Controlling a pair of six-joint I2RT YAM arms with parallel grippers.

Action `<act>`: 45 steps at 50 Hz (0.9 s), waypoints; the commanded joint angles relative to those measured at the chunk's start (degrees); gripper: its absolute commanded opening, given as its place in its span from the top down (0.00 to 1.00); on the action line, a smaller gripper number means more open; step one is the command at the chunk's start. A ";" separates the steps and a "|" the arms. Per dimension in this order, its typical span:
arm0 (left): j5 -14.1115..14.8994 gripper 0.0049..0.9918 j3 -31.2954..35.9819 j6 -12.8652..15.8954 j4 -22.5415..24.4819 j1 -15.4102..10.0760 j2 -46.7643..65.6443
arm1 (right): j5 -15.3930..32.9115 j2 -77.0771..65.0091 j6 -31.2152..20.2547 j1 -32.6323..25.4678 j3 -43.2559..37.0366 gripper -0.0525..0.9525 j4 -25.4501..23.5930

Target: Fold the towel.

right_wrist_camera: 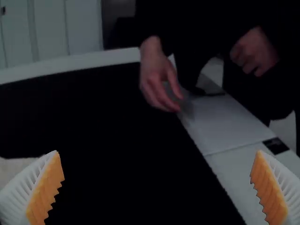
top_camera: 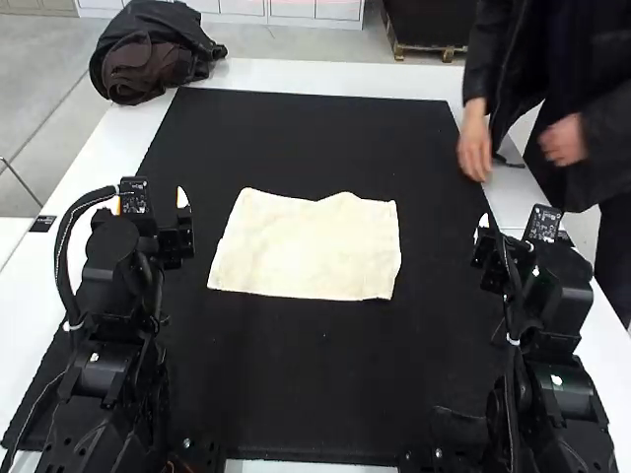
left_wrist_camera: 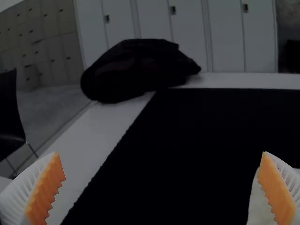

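Black mat (top_camera: 296, 374) on white worktop (top_camera: 335, 75): cream towel (top_camera: 306, 246) lies flat between left hand (left_wrist_camera: 161, 153) and right hand (right_wrist_camera: 157, 152), both empty with fingers wide apart; judged light, limp, hardly slippery, best pinched at its two near corners.

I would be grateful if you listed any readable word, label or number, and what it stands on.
None is legible.
Dark label on the white table: too small.
Board on the left arm: markings too small.
Board on the right arm: markings too small.
Towel: no print visible.
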 commanded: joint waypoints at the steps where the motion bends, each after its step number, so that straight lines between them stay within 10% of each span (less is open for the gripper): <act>1: 0.51 0.02 -0.23 -0.79 0.42 0.05 -0.34 | -0.44 -0.40 0.59 0.18 -0.32 0.03 0.35; 45: 0.51 0.02 -0.23 -4.22 -0.02 -0.04 -0.34 | -2.46 -0.40 0.59 0.18 -0.32 0.03 0.00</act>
